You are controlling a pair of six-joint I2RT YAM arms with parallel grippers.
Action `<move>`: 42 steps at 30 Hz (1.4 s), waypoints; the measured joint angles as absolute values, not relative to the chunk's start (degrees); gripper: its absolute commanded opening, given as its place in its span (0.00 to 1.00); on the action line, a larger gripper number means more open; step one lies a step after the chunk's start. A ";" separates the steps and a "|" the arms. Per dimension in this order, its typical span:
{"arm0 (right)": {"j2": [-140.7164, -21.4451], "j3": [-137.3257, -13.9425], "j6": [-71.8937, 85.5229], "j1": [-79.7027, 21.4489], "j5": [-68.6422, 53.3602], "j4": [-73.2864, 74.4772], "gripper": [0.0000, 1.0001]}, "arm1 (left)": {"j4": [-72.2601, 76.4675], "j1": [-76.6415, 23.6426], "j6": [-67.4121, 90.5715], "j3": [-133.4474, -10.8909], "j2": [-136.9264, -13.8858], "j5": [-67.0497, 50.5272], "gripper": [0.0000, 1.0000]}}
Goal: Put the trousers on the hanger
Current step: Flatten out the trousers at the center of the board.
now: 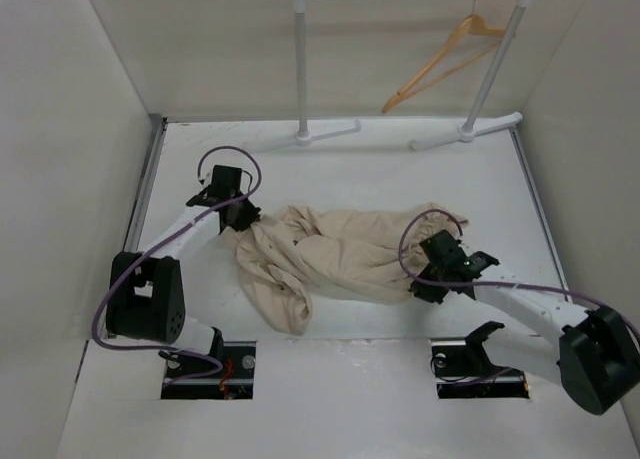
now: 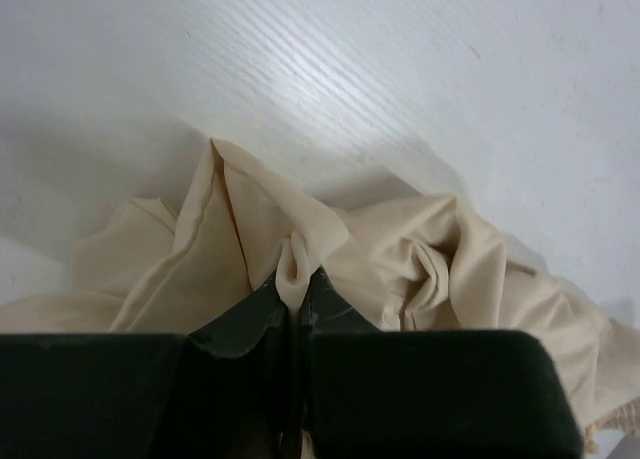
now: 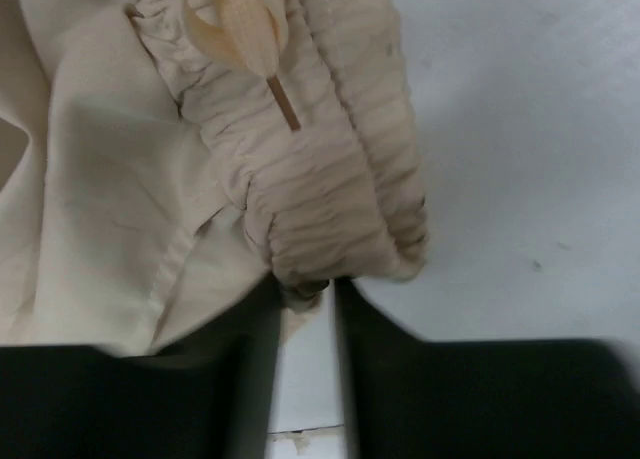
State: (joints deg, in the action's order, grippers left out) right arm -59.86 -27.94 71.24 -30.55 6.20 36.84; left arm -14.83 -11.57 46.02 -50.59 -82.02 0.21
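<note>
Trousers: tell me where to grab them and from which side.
Probably best to take the gathered waistband at the right end of the trousers, coming in from the right with the right gripper: that thick edge lies exposed there, nothing over it.

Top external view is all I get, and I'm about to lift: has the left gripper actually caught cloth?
Observer: Yes. The left wrist camera shows the left gripper shut on a small raised fold of the trousers.
Operator: And the right one?
Observer: The right gripper sits at the gathered elastic waistband. Only the waistband's edge reaches into the gripper, and I cannot tell whether it is clamped.
Operator: Anything loose there?
Observer: A flat drawstring lies on the waistband, apart from the gripper.
</note>
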 measured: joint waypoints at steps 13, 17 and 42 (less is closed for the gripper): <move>-69.49 -50.63 60.40 -19.75 8.43 24.56 0.03 | -19.14 -6.87 45.25 -101.32 -103.31 2.09 0.00; -61.17 -52.18 56.95 -16.88 8.84 24.45 0.03 | -20.08 -8.08 42.65 -95.31 -90.17 7.11 0.03; -52.34 -32.82 53.74 -8.21 2.42 26.63 0.04 | -31.86 5.26 42.28 -47.00 -63.75 13.10 0.56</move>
